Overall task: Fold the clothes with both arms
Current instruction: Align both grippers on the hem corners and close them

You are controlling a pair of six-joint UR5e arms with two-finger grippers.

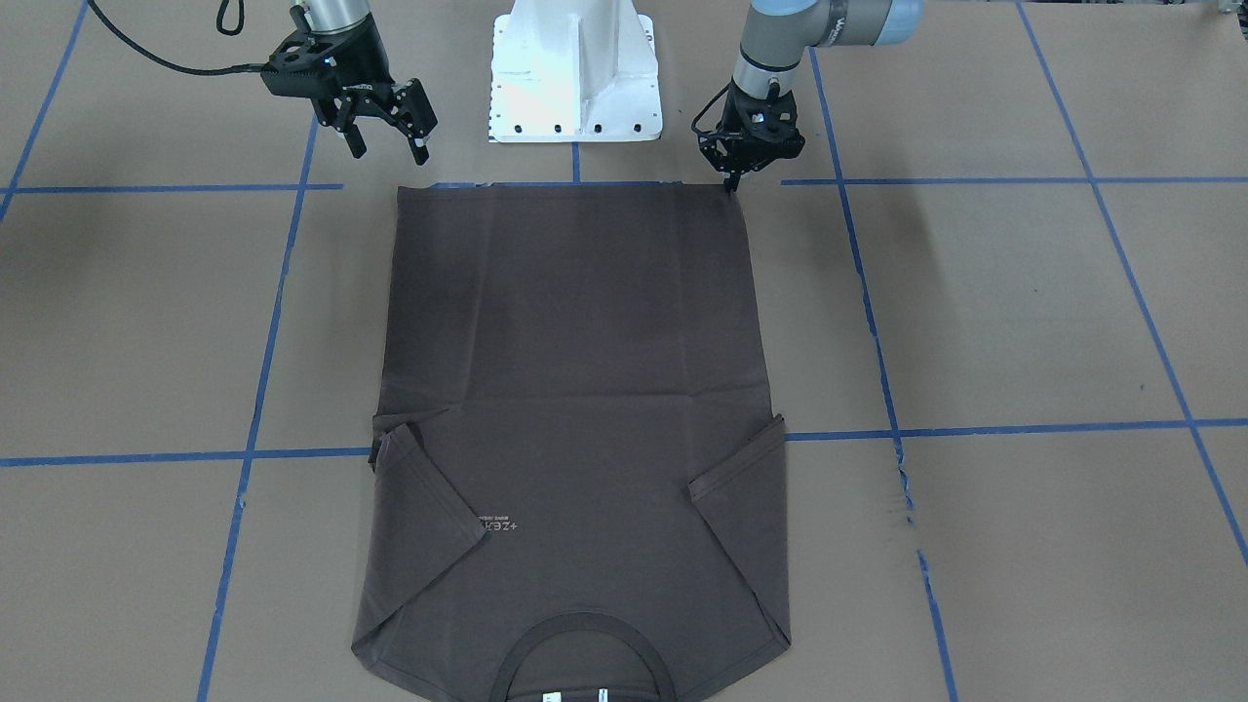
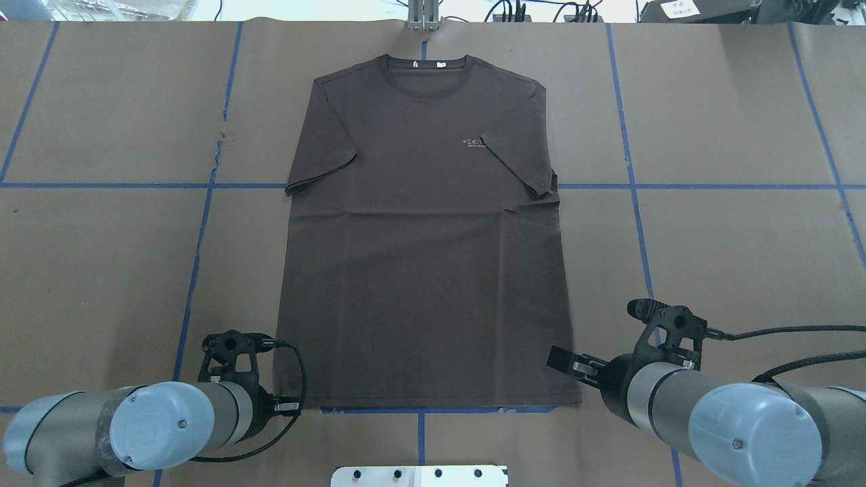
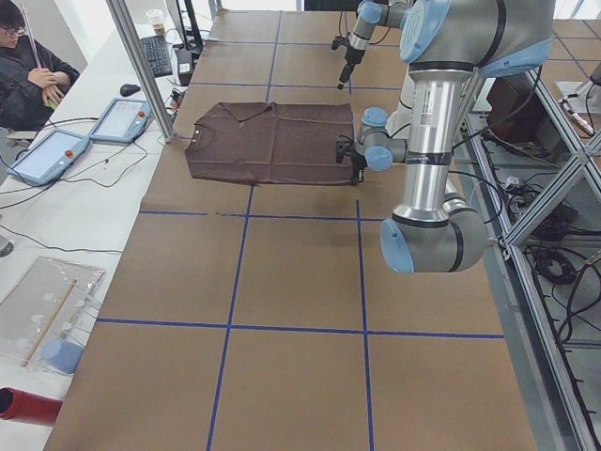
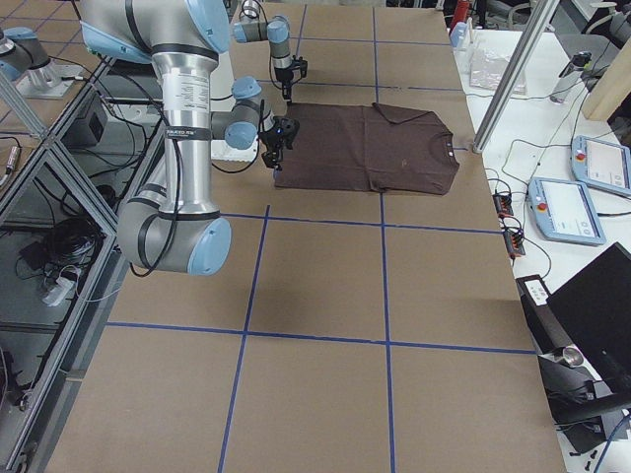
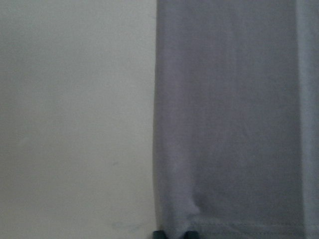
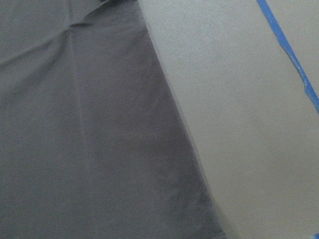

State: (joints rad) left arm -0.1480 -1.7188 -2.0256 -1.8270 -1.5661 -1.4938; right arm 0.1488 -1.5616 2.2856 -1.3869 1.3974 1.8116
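The dark brown T-shirt (image 1: 575,370) lies flat and face up on the brown table cover. Its collar (image 2: 425,67) points away from the robot, and both sleeves are folded in over the chest. My left gripper (image 1: 731,183) points straight down at the hem corner on its side. In the left wrist view its fingertips (image 5: 159,233) are still apart, closing on puckered hem cloth (image 5: 229,124). My right gripper (image 1: 388,148) hangs open above the table, just outside the other hem corner (image 1: 402,190) and apart from it. The right wrist view shows the shirt's side edge (image 6: 75,149).
The white pedestal base (image 1: 575,88) stands just behind the hem. Blue tape lines (image 1: 283,292) cross the brown cover. Beyond the collar end is a side table with control tablets (image 3: 122,117) and cables, where a person (image 3: 28,75) sits.
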